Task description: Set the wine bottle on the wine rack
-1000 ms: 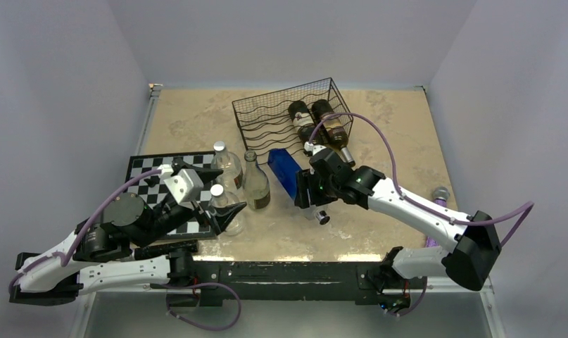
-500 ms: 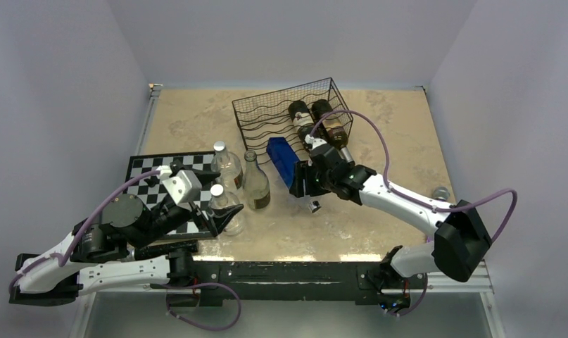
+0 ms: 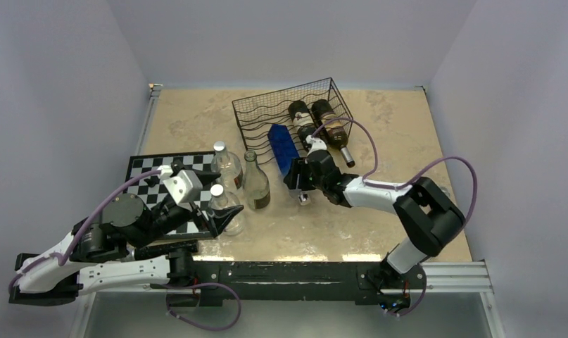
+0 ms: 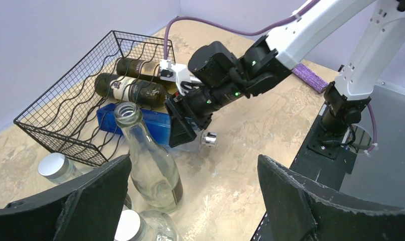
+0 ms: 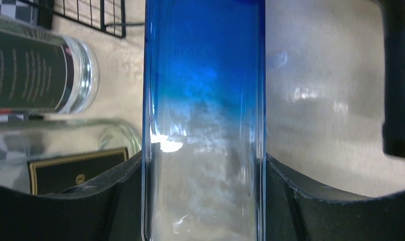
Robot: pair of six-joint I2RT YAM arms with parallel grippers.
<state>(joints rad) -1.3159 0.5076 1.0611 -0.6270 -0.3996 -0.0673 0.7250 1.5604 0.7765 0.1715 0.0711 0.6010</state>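
Note:
My right gripper [image 3: 303, 173] is shut on a clear bottle with a blue base end [image 3: 282, 149] and holds it lying flat. The bottle's blue end reaches the front of the black wire wine rack [image 3: 267, 113], left of two dark wine bottles [image 3: 316, 121] lying in it. In the right wrist view the bottle [image 5: 205, 100] fills the gap between my fingers [image 5: 105, 201]. Its silver cap [image 3: 303, 198] points toward me. My left gripper [image 3: 217, 196] is open above the clear bottles by the chessboard. The left wrist view shows the rack [image 4: 64, 100] and blue bottle [image 4: 140, 120].
Three upright clear glass bottles [image 3: 255, 183] stand between the chessboard [image 3: 147, 169] and the rack; one [image 4: 150, 160] is close before my left fingers. A purple item [image 4: 310, 78] lies at the table's right. Walls enclose the table on three sides.
My right gripper has carried the blue bottle down and left toward the rack, so its blue end now meets the rack's front. The left arm has not moved.

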